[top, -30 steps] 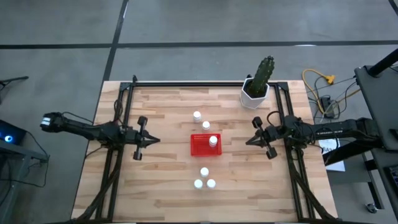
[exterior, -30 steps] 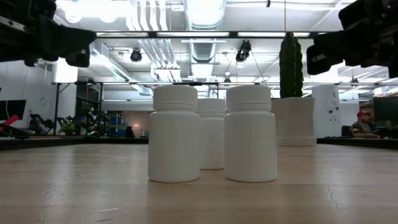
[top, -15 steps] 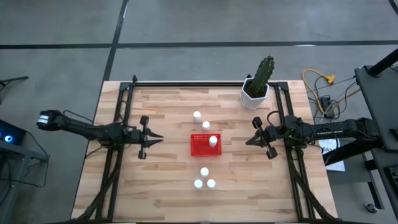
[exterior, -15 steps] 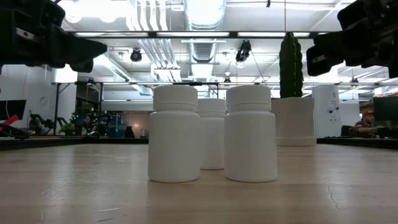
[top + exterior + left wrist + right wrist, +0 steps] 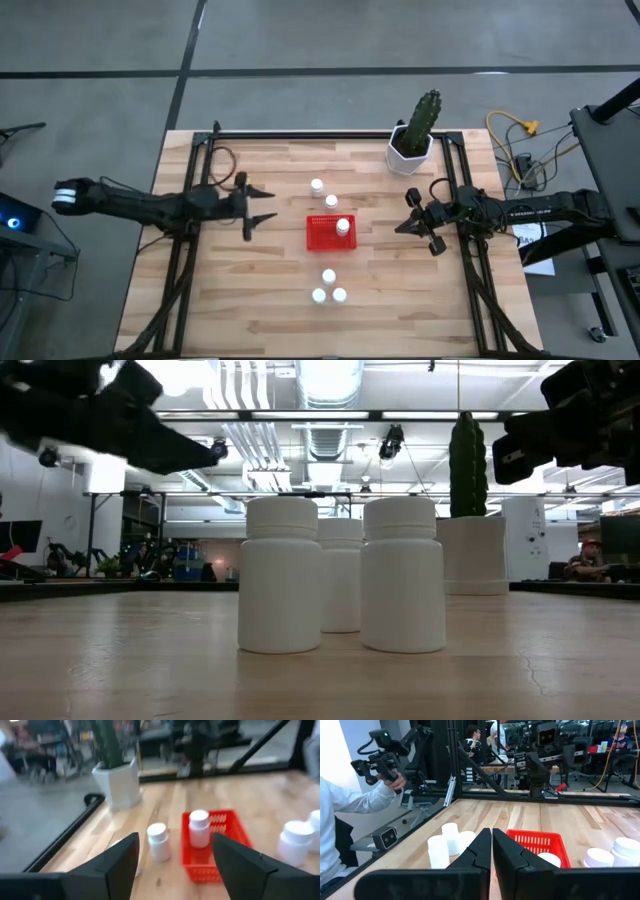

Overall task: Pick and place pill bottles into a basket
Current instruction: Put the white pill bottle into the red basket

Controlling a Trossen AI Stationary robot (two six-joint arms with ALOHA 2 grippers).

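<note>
The red basket (image 5: 322,235) sits mid-table with one pill bottle (image 5: 343,227) upright in its right end. Two pill bottles (image 5: 317,186) (image 5: 331,202) stand just beyond it, toward the far edge. Three more (image 5: 328,276) cluster on the near side and fill the low view (image 5: 280,575). My left gripper (image 5: 266,204) hovers open to the left of the two far bottles, with nothing between its fingers; its wrist view shows one of these bottles (image 5: 158,840) and the basket (image 5: 225,837) ahead. My right gripper (image 5: 403,224) is shut and empty, right of the basket.
A white pot with a cactus (image 5: 411,148) stands at the table's far right. Black frame rails (image 5: 190,200) run along the left and right sides. A person's sleeve and hand (image 5: 365,800) show beyond the table in the right wrist view.
My left gripper has moved toward the table's right and far edges, closer to the two far bottles, and has opened from shut. The bottles and basket have stayed in place.
</note>
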